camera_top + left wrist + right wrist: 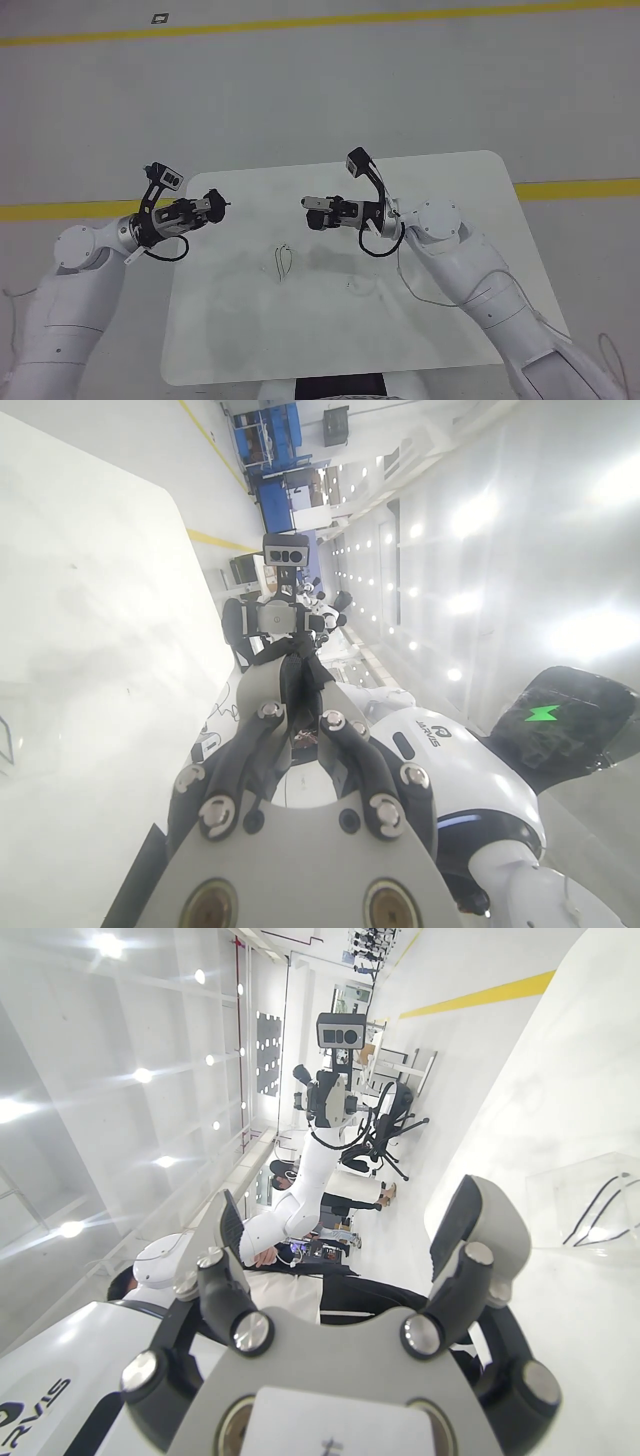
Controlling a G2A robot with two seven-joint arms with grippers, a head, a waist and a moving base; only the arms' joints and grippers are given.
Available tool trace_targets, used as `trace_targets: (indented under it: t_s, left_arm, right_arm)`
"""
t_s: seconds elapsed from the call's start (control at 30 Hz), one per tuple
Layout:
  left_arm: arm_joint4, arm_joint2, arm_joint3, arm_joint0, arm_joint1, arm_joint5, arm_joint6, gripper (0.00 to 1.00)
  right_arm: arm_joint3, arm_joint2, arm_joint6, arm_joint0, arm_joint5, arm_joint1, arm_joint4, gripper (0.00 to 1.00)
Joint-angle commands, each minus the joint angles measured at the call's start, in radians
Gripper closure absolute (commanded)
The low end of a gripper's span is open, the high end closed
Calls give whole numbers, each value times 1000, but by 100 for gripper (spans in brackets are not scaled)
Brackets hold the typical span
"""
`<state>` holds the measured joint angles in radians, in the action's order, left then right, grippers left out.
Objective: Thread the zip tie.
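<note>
Hovering above the white table [430, 330]: the left gripper [222, 205] and the right gripper [306, 210], tips turned toward each other, well apart. Holds the left gripper over the table's far left corner, jaws pressed together, the grey fingers [260, 687] meeting at their black-wrapped tips; cannot tell about anything thin pinched there. Holds the right gripper over the table's middle, toward the far side, jaws spread wide, the ribbed pads [227, 1223] far apart and gripping nothing. Shows the black zip tie [281, 262] lying on the table, bent into a narrow loop, nearer the robot than both grippers and roughly under the gap between them, touched by neither. Places it, by the right wrist view, inside a clear plastic tray [560, 1183] resting on the tabletop, off to one side of the open right gripper. Shows a small pale scrap [350, 285] on the table near the right forearm, too small to identify. Shows yellow floor stripes [300, 22] beyond the table's far edge and out to either side of it.
</note>
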<state>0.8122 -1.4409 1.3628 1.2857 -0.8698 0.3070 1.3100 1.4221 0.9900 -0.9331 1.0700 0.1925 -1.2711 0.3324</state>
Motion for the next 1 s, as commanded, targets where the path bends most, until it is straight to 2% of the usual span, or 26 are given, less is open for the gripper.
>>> trace_targets:
  t_s: [0.0, 0.87, 0.97]
  left_arm:
    - [0, 0, 0, 0, 0, 0, 0, 100]
    - [0, 0, 0, 0, 0, 0, 0, 100]
    - [0, 0, 0, 0, 0, 0, 0, 100]
  right_arm:
    - [0, 0, 0, 0, 0, 0, 0, 0]
    - [0, 0, 0, 0, 0, 0, 0, 0]
    - [6, -23, 9, 7, -37, -2, -24, 0]
